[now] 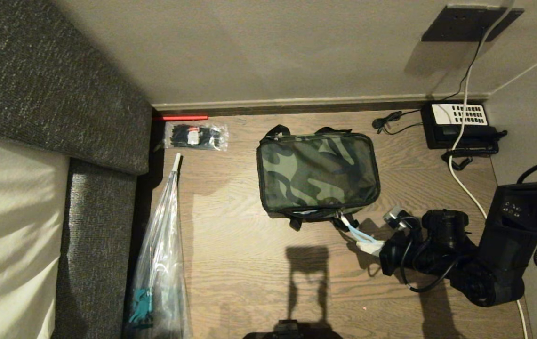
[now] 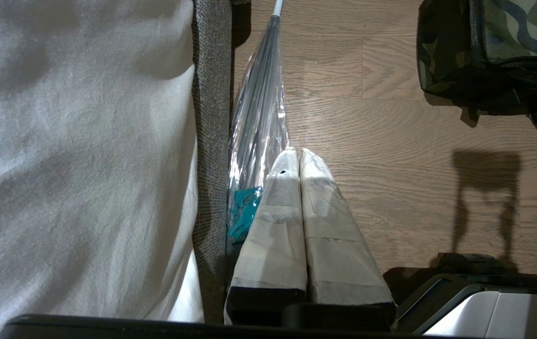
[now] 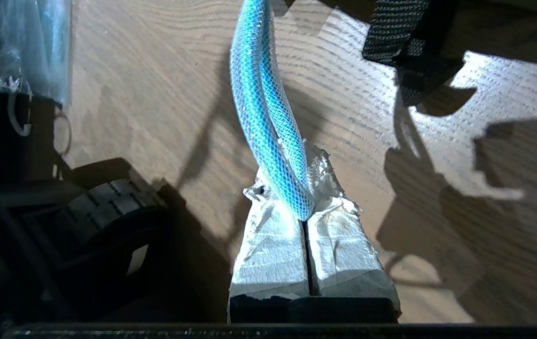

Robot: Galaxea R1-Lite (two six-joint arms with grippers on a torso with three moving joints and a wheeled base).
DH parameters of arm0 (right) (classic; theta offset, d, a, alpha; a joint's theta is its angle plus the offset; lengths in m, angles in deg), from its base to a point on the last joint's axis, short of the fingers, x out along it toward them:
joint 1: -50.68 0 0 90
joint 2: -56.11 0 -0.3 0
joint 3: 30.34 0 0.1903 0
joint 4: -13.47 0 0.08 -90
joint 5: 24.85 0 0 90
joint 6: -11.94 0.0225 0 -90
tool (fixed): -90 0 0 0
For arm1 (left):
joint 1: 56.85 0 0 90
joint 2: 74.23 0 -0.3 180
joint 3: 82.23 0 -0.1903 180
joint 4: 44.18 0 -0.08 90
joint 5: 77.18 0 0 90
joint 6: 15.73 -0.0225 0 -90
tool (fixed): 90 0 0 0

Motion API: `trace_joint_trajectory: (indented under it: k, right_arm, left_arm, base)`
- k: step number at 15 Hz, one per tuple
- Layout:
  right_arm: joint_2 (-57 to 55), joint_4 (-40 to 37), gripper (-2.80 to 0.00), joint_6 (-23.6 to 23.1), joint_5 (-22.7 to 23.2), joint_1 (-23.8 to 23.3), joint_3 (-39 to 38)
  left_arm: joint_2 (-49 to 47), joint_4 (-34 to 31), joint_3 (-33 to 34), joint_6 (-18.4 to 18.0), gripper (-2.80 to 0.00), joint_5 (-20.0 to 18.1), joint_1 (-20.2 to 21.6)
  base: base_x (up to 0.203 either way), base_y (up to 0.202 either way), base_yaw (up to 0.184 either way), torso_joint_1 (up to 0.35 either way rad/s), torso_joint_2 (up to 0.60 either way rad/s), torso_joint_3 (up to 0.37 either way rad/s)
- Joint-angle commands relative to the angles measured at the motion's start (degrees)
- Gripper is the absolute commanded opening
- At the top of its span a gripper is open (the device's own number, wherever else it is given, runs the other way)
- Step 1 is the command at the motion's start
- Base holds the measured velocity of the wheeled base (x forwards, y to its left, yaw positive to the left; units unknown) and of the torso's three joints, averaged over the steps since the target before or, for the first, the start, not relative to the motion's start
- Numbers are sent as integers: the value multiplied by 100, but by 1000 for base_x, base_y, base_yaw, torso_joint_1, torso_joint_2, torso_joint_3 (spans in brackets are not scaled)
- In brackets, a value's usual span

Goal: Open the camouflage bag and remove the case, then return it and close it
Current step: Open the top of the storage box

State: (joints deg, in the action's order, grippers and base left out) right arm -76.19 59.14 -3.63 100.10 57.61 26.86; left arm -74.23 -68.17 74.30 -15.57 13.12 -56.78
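The camouflage bag (image 1: 317, 173) lies partly unzipped on the wooden floor, its green-and-dark top up; one corner of the camouflage bag (image 2: 494, 47) shows in the left wrist view. From its near edge a light blue zipper pull (image 1: 357, 234) runs toward my right gripper (image 1: 372, 246), which is shut on the cord's end. In the right wrist view the light blue zipper pull (image 3: 268, 113) loops up from between the taped fingers of the right gripper (image 3: 296, 188). My left gripper (image 2: 298, 154) hangs shut and empty by the bed. The case is hidden.
A bed with a grey frame (image 1: 99, 226) fills the left. A wrapped umbrella (image 1: 162, 254) lies along it, with a packet of cable ties (image 1: 196, 135) near the wall. A black telephone (image 1: 461, 125) and its white cable (image 1: 463, 183) sit at the back right.
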Motion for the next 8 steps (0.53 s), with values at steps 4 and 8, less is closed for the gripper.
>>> trace_joint_trajectory:
  k: [4, 8]
  right_arm:
    - [577, -467, -280, -55, -2, -143, 31]
    - [1061, -910, -280, -454, -4, -555, 31]
  left_arm:
    - [7, 1, 1, 2, -280, 6, 1]
    - [9, 1, 1, 2, -280, -1, 1]
  base:
    - [0, 0, 0, 0, 0, 0]
    - [0, 0, 0, 0, 0, 0]
